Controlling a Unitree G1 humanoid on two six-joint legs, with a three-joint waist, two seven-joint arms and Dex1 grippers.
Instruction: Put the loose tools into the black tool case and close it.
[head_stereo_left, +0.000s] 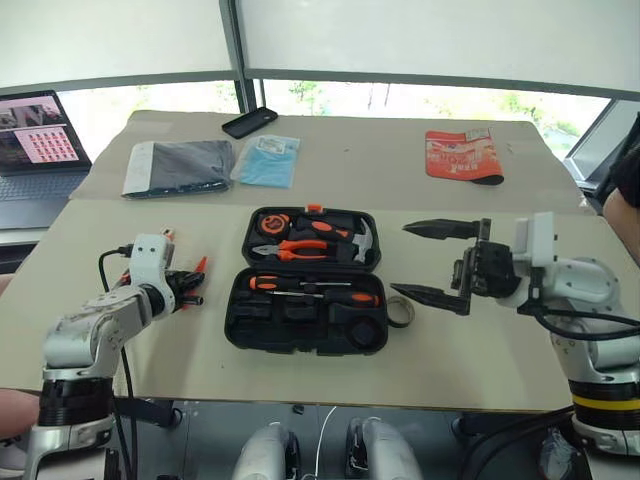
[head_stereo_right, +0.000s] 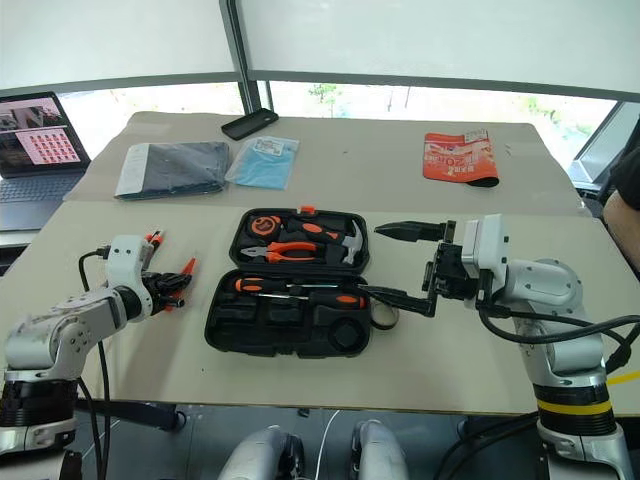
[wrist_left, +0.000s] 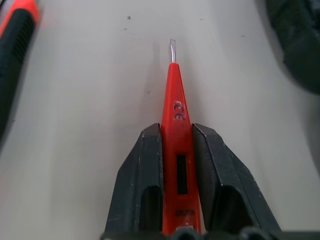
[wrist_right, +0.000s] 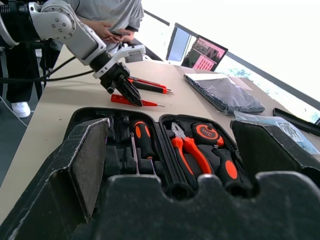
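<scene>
black tool case open flat at counter centre | far half: pliers, hammer, tape measure | near half: two screwdrivers | left gripper fingers clamp tester screwdriver at case's 9 o'clock | right gripper fingers spread wide, at 3 o'clock | tape roll on counter beside case.

Silver-grey jointed arms; black cables looping beside them; white wrist blocks; each gripper black, two-fingered.

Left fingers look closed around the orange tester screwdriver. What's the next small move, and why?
Probably lift it a little. The left gripper is clamped on the slim tester screwdriver, which still lies on the table, left of the open black tool case.
</scene>
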